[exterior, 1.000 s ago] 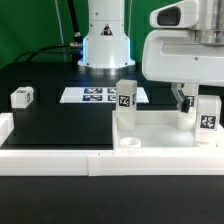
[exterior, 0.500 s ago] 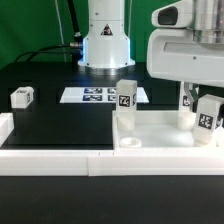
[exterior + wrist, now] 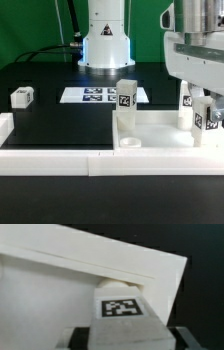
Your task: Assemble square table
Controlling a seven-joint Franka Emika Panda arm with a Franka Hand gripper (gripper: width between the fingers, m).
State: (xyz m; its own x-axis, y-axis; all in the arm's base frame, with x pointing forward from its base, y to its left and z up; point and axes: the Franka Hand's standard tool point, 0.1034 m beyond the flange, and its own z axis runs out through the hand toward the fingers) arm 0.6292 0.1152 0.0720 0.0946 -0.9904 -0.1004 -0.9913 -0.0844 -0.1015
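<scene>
The white square table top lies at the exterior view's right. One tagged white leg stands in its far left corner, and a second leg stands at the far right. My gripper is shut on a third tagged leg over the top's right side. In the wrist view this leg sits between my dark fingers, its far end at a corner socket of the top. A fourth leg lies loose at the left.
The marker board lies on the black table in front of the robot base. A long white border rail runs along the front and turns up the left side.
The hand has turned in place. The gripper has closed on the held leg. The other legs and the top have not moved.
</scene>
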